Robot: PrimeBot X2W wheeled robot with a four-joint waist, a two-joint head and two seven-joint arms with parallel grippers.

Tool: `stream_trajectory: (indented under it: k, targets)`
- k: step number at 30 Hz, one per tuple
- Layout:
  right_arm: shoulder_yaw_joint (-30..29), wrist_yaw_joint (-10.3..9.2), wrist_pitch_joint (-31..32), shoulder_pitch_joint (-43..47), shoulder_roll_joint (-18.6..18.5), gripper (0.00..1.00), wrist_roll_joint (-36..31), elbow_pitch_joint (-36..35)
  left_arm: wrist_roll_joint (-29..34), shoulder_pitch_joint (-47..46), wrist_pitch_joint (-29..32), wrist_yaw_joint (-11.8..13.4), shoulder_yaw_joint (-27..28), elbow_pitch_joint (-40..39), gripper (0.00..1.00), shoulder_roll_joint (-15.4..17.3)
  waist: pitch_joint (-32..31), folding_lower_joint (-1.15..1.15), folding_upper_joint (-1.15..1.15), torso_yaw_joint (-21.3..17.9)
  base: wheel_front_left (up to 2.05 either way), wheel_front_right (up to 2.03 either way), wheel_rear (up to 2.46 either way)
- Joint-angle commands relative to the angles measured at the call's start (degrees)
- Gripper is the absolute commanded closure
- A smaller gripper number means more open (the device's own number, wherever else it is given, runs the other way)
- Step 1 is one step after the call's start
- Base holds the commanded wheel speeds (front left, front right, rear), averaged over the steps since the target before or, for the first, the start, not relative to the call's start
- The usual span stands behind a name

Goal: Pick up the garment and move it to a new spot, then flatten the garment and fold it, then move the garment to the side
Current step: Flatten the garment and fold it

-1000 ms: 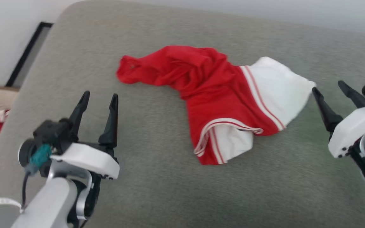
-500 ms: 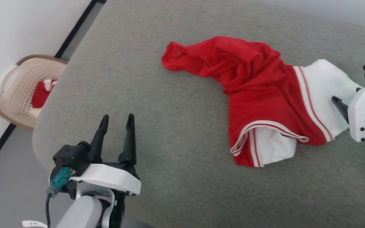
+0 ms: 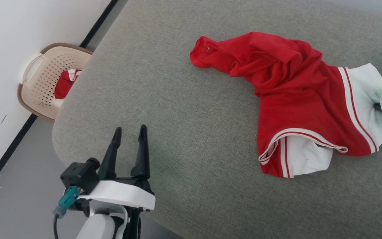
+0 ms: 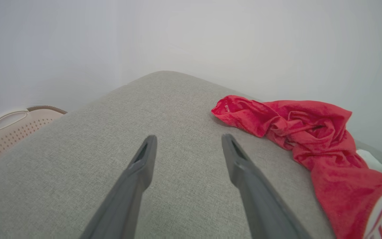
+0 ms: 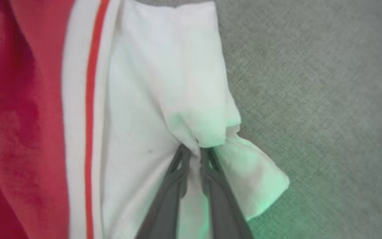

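A wide grey cushioned surface (image 3: 184,139) stands against a plain white wall (image 3: 18,33), with a black skirting strip (image 3: 8,152) where the wall meets the grey floor (image 3: 22,192).

The garment (image 3: 287,86) lies crumpled on this surface. Its red body is bunched into folds, so its outline is hard to read. One white sleeve (image 5: 164,83) points away from the red body, and a second white sleeve (image 3: 305,156) pokes out from under a striped hem at the garment's near edge. The head view cuts off the far tip of the first sleeve.

The right gripper (image 5: 195,151) is at that first sleeve. In its wrist view the two dark fingers are drawn narrow, with a pinch of white cloth gathered between them. A green tint falls on the cloth around them. In the head view only the gripper's white housing shows at the frame edge, and the fingertips are hidden.

The left gripper (image 3: 130,128) hovers well to the left of the garment, near the surface's rounded corner. Its fingers are spread wide with nothing between them.

Further left of the garment, beyond the surface's edge, a beige perforated basket (image 3: 41,83) sits on the floor by the wall. It holds a red cloth (image 3: 63,88) with a bit of white, partly hidden by the surface's edge and too small to identify.
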Motion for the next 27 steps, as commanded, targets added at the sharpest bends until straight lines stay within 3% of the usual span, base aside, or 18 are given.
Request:
stream_trajectory:
  k: [1,11,19,23,27]
  targets:
    - [3.5,-0.28,1.2,4.4,0.5,1.0,0.6,2.9,1.1,1.0,-0.3,-0.7,1.4,0.2,0.0,-0.6,-0.1,0.0,0.0,-1.1,0.0,0.0,0.0]
    - [4.7,-0.28,1.0,0.8,-6.8,1.0,4.4,-6.6,3.6,2.1,-0.3,-2.4,6.2,0.7,0.0,-0.8,-1.7,0.0,0.0,-7.1,0.0,0.0,0.0]
    - [0.0,-0.21,2.6,6.7,-12.4,1.0,7.9,-13.5,5.2,2.5,-0.3,-2.8,8.2,0.6,0.0,0.4,-3.4,0.0,0.0,-11.9,0.0,0.0,0.0]
    - [-4.2,-0.21,4.1,13.4,-13.8,1.0,9.6,-15.2,5.2,2.7,-0.2,-2.8,8.4,0.8,0.0,1.1,-4.2,0.0,0.0,-13.3,0.0,0.0,0.0]
    - [-8.4,-0.21,3.1,19.9,-11.4,1.0,9.5,-14.9,5.0,2.6,0.4,-3.2,8.3,0.5,0.0,1.7,-4.5,0.0,0.0,-14.3,0.0,0.0,0.0]
